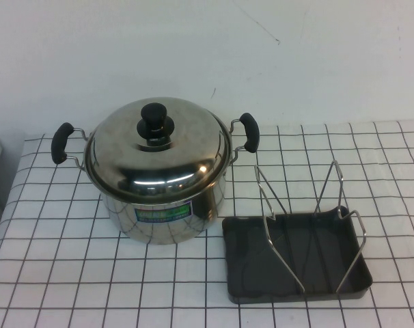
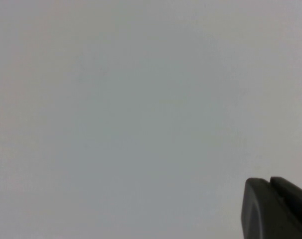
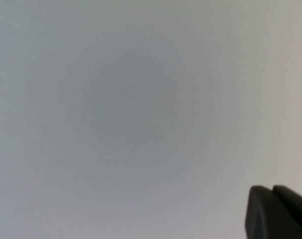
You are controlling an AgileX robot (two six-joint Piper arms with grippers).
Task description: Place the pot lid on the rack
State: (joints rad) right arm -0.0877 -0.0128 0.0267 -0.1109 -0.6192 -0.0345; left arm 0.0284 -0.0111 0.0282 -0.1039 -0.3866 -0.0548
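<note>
domed shiny steel pot lid with black knob (image 1: 158, 152) sits on the steel pot, left of wire rack over dark grey tray (image 1: 296, 256) | left gripper (image 2: 278, 209), right gripper (image 3: 279, 211): face blank wall, well apart from lid; spread unclear; nearer arm undeterminable

The high camera looks down from above at the checked table (image 1: 57, 273), with the pot lid (image 1: 158, 143) and rack (image 1: 309, 205) close below. Each wrist camera faces a plain pale surface, sharing nothing with it; a dark bit of the left gripper (image 2: 275, 209) and right gripper (image 3: 278, 211) shows at a corner.

Only a matte black, rounded, blocky edge of the left gripper (image 2: 275, 209) and the right gripper (image 3: 276, 211) shows.
</note>
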